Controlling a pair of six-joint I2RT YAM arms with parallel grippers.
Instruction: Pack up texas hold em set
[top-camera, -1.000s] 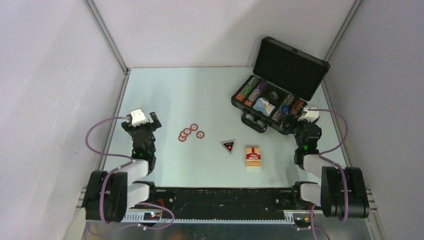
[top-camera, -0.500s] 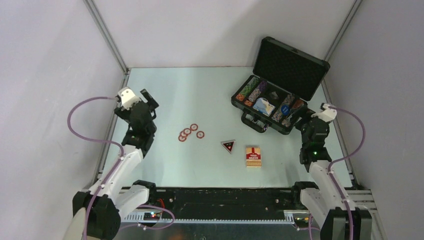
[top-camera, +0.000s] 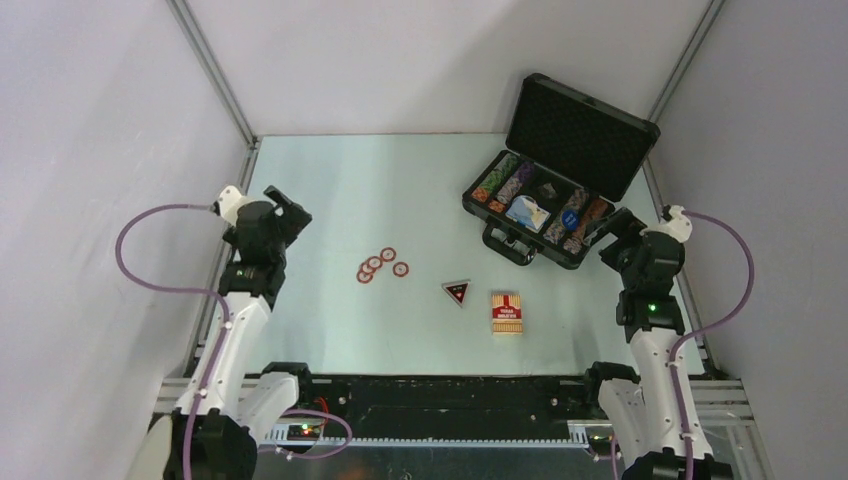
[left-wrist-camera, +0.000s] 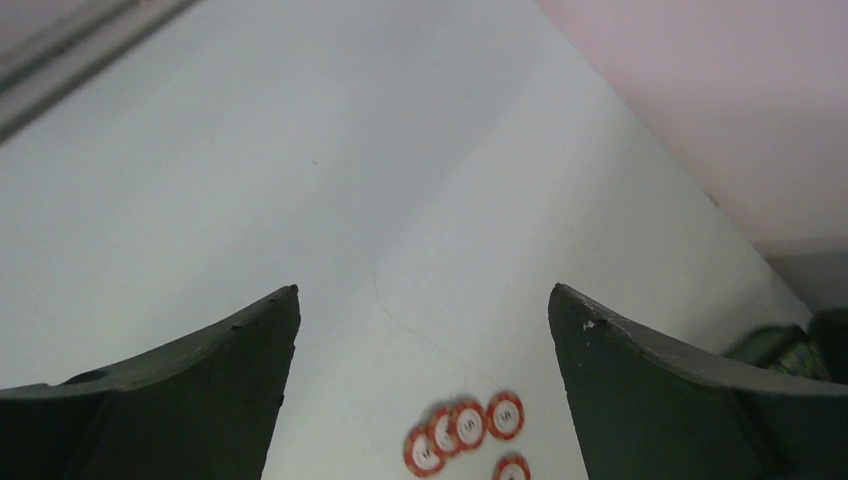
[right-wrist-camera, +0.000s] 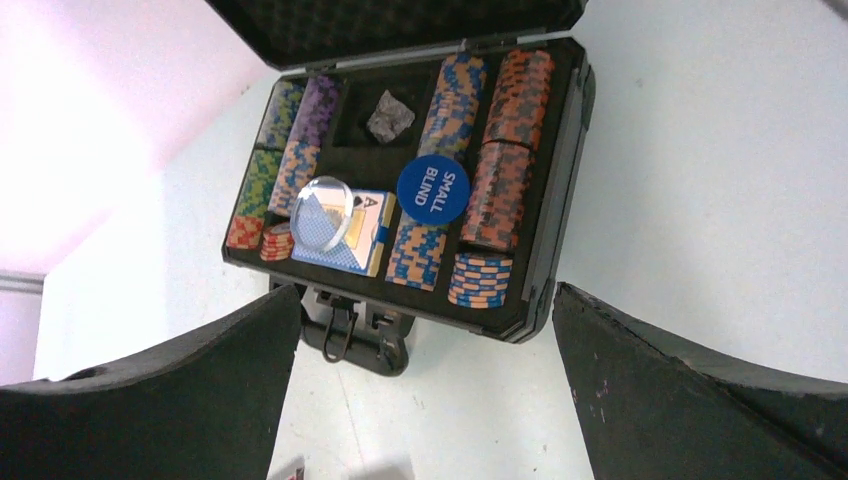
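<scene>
While left pincer (left-wrist-camera: 424, 288) and right pincer (right-wrist-camera: 426, 287) gape wide, empty, packing pends.
Lower left toward round chips (left-wrist-camera: 468, 423) off to its right.

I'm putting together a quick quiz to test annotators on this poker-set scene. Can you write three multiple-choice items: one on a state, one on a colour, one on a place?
1. The case has its lid: A) shut; B) open; C) detached.
2. The SMALL BLIND disc is: A) red; B) green; C) blue.
3. The red-white card box lies: A) on the table beside the triangular marker; B) inside the case; C) on the lid.

Answers:
1 B, the foam-lined lid stands up behind the chip tray.
2 C, the right wrist view shows it blue.
3 A, it lies flat on bare table, just right of the marker.
</scene>
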